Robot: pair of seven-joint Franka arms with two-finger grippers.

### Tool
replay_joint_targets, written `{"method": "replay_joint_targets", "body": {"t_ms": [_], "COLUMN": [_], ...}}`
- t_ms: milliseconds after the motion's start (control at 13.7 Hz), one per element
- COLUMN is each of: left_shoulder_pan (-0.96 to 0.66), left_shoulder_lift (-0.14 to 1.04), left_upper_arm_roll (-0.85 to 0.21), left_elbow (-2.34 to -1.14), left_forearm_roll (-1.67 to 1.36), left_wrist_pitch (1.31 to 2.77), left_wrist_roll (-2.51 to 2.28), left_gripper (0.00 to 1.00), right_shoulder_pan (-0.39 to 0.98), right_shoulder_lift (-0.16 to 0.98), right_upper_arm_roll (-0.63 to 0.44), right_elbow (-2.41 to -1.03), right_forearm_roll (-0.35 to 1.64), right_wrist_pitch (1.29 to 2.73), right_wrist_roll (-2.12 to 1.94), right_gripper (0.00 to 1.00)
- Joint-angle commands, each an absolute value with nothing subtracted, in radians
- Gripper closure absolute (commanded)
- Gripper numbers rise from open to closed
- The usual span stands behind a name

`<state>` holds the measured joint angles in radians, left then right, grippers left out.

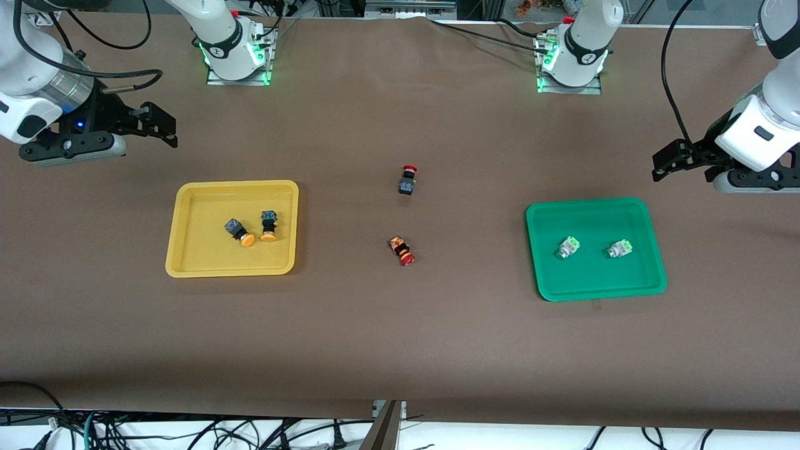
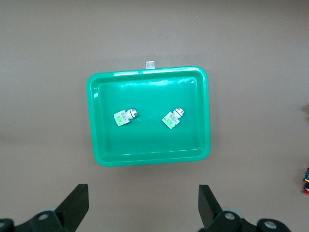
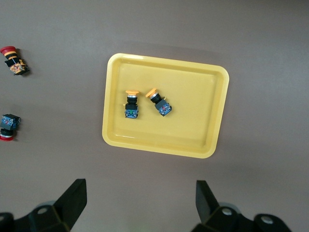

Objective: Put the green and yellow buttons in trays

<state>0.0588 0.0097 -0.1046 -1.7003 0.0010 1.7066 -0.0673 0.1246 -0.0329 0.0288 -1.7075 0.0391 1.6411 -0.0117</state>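
Front view shows the yellow tray (image 1: 187, 250) toward the right arm's end of the tabletop (image 1: 400, 337), with two orange-yellow buttons lying inside it: one (image 1: 239, 232) just beside the other (image 1: 269, 225), both on their sides with caps pointing toward the front camera. Toward the left arm's end, well apart from the yellow tray, sits the green tray (image 1: 650, 275), holding two light-green buttons (image 1: 567, 248) (image 1: 619, 249) that lie apart from each other. Between the yellow tray and the green tray, two red-capped buttons rest on the bare tabletop: one (image 1: 407, 180) farther from the front camera, the other (image 1: 402, 250) nearer.

Right pincer (image 1: 164, 129) hangs in the air beside the yellow tray, toward the robot bases, its jaws spread wide and holding nothing. Left pincer (image 1: 667, 164) hovers above the tabletop just off the green tray's corner, well apart from the yellow tray, jaws likewise wide and empty.
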Motion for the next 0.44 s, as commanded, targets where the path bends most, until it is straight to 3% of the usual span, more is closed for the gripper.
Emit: {"method": "replay_joint_targets", "body": {"t_ms": [0,364], "left_shoulder_pan": [0.055,0.055], "left_shoulder_lift": [0.002,0.002], "left_upper_arm_roll": [-0.103,-0.103], "left_elbow": [-1.701,-1.701], "left_forearm_roll": [0.005,0.005], "left_wrist_pitch": [1.698,1.698], "left_wrist_roll": [-0.069,-0.069], "left_gripper": [0.0,0.0], "right_shoulder_pan": [0.107,0.107], "right_shoulder_lift": [-0.017,-0.011], "right_upper_arm_roll": [0.048,0.048], "right_elbow": [-1.674,-1.675], "right_forearm_roll": [0.026,0.026], "right_wrist_pitch": [1.609,1.611], "right_wrist_roll": [-0.023,-0.023], "right_gripper": [0.0,0.0]}}
